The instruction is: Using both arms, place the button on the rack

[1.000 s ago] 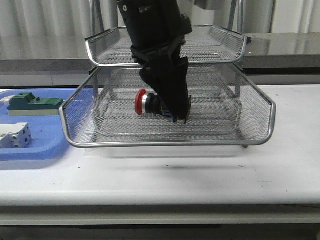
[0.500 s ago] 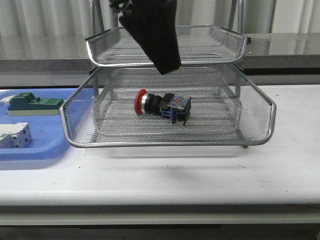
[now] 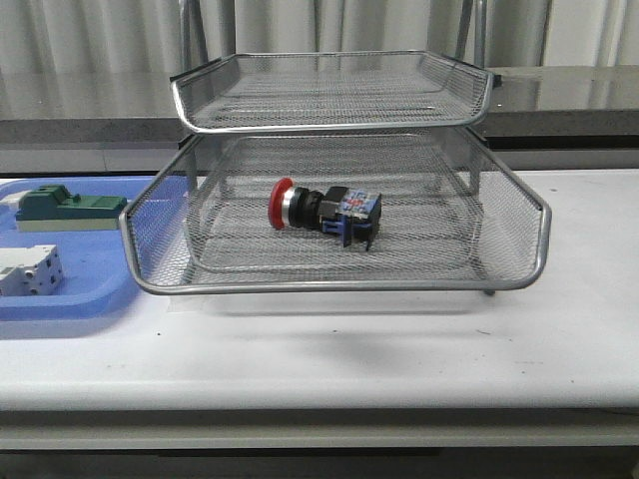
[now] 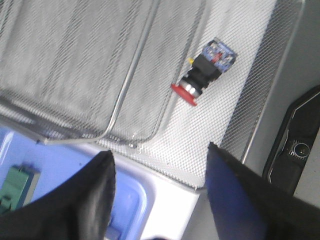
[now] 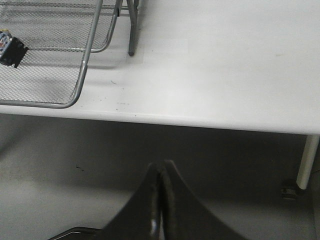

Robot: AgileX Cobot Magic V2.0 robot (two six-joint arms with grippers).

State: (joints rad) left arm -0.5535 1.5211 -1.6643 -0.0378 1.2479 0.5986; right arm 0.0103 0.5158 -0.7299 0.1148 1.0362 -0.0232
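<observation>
Button (image 3: 321, 212) lying on its side on the mesh floor of the pulled-out lower tray of the rack (image 3: 334, 282), red cap to the left, blue rear block to the right, roughly mid-tray and touching no wall. Resting flat, so unlikely to roll far; held in by the tray's raised rim. Upper tray set further back, leaving the lower one open from above, likely the reason for dropping it there.

Left gripper (image 4: 159, 197) spread wide, holding nothing, hanging above the near-left corner of the rack, well apart from the button. Right gripper (image 5: 161, 200) pressed together, empty, off past the near edge of the table (image 3: 559, 339), to the right of the rack.

Blue tray (image 3: 90, 289) on the left carrying a green block (image 3: 65, 208) and a white block (image 3: 28, 271), both untouched.

Judged from this: placement done, nothing left but parking the arms.
</observation>
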